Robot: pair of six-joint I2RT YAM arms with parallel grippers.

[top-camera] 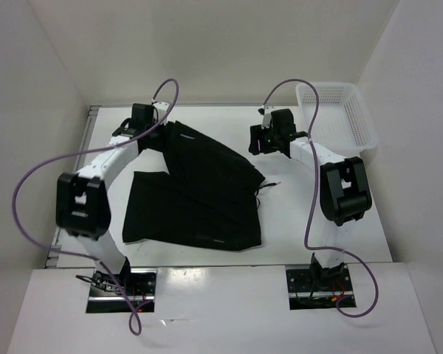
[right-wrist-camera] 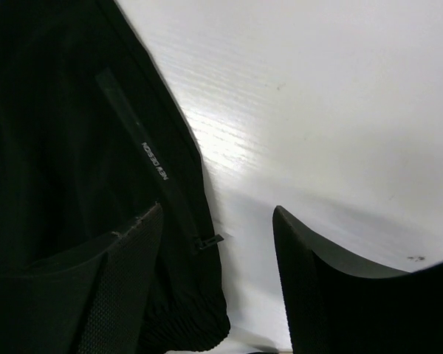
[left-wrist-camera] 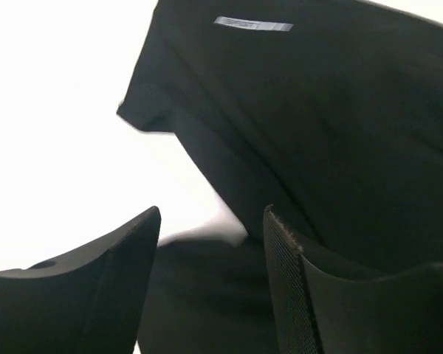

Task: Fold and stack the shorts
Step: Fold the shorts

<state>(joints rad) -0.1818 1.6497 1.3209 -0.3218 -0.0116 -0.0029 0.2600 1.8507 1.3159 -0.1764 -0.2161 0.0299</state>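
The black shorts (top-camera: pixel 199 199) lie spread on the white table (top-camera: pixel 288 228), unfolded, the two legs apart toward the left. My left gripper (top-camera: pixel 159 133) hovers at their far left corner. In the left wrist view this gripper (left-wrist-camera: pixel 213 221) is open, with black fabric (left-wrist-camera: pixel 340 133) under and beyond the fingers and a pale label (left-wrist-camera: pixel 252 24) further off. My right gripper (top-camera: pixel 261 144) stands off the shorts' far right edge. In the right wrist view that gripper (right-wrist-camera: pixel 218 214) is open and straddles the shorts' hem (right-wrist-camera: pixel 59 147) and a zipper pull (right-wrist-camera: pixel 210 241), gripping nothing.
A white mesh basket (top-camera: pixel 340 110) stands at the far right corner, behind the right arm. White walls close in the table on the left, back and right. Purple cables (top-camera: pixel 29 192) loop off both arms.
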